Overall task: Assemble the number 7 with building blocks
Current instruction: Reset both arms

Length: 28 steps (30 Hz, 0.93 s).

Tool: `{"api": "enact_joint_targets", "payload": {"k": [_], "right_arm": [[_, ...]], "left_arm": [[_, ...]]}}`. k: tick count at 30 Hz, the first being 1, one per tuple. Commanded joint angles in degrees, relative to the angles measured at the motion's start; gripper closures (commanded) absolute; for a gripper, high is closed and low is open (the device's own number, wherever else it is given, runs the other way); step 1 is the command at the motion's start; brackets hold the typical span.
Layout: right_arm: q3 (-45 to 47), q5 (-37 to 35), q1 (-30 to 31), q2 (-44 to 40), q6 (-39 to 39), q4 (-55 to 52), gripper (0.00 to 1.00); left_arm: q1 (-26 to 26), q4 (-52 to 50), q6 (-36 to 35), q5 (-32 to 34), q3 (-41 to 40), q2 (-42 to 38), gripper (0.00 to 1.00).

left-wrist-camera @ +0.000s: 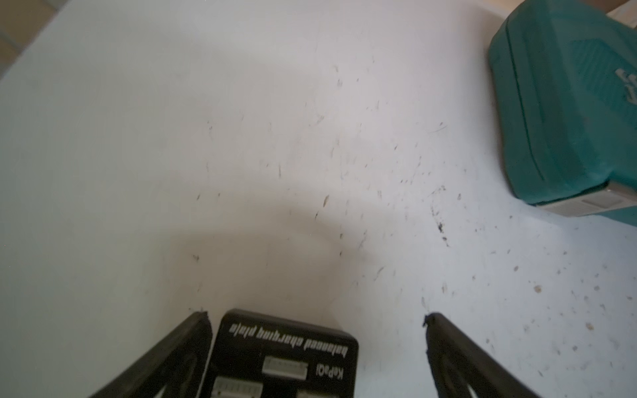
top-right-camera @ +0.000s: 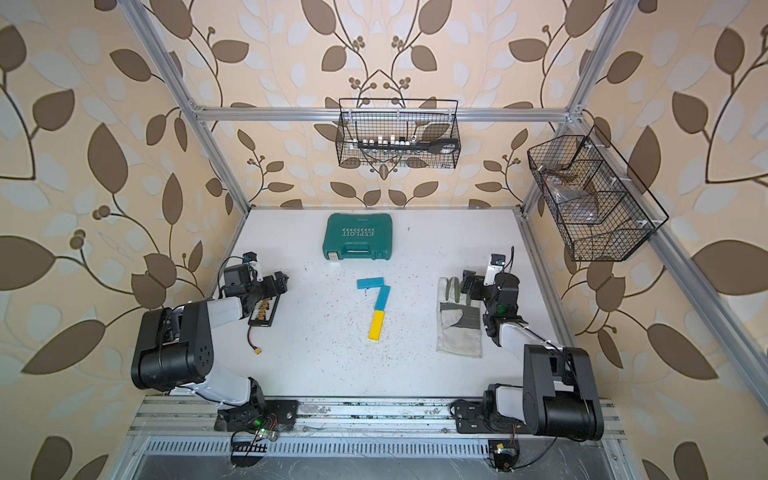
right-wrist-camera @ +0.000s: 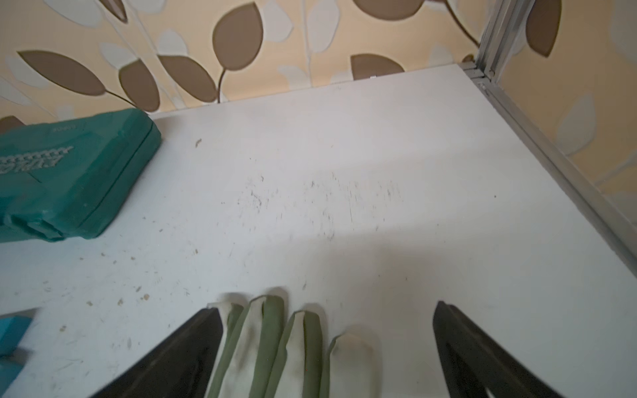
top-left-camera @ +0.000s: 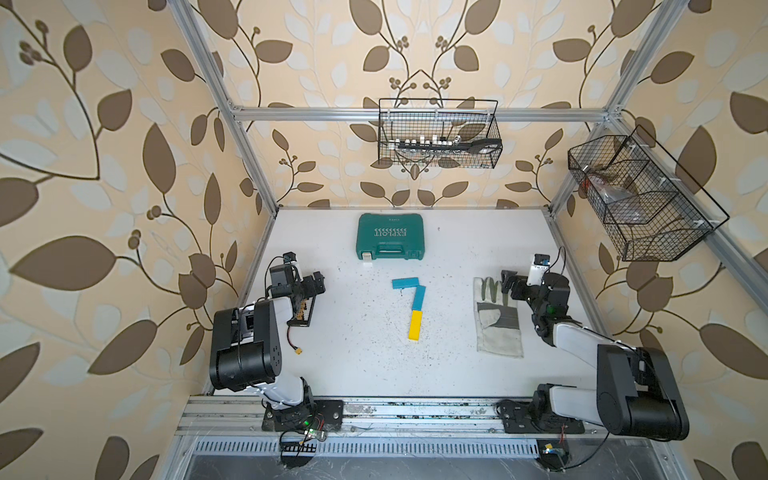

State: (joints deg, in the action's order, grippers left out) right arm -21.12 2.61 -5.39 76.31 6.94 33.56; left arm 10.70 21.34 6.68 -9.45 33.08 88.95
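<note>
The building blocks [top-right-camera: 382, 298] lie on the counter [top-left-camera: 353, 365], near the green case [top-left-camera: 390, 236] on the robot's side, shaped like a 7: top teal bar [top-left-camera: 406, 283], slanting teal bar [top-left-camera: 419, 298], yellow bar [top-left-camera: 415, 325] last; I cannot tell if the ends touch; left tool [left-wrist-camera: 316, 317] and right tool [right-wrist-camera: 325, 307] gape wide, holding nothing, off to each side of the case; a tool swinging in could bump the bars and break the 7.
</note>
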Motion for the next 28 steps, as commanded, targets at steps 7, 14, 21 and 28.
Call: {"api": "enact_joint_targets", "payload": {"k": [7, 14, 21, 28], "right_arm": [[-1.4, -3.0, 5.3, 9.9, -6.9, 10.6, 0.00], [-0.7, -3.0, 5.3, 9.9, -6.9, 12.2, 0.00], [-1.4, -2.7, 5.4, 10.4, -6.9, 11.3, 0.00], [-0.8, -2.3, 5.3, 9.6, -7.2, 11.7, 0.00]], "left_arm": [[-4.2, 18.6, -3.5, 4.2, -9.5, -2.9, 0.01], [-4.1, 19.3, -3.5, 4.3, -10.1, -3.2, 0.01], [-4.1, 19.4, -3.5, 4.3, -10.1, -3.3, 0.01], [-4.1, 19.4, -3.5, 4.3, -10.2, -3.3, 0.01]]}}
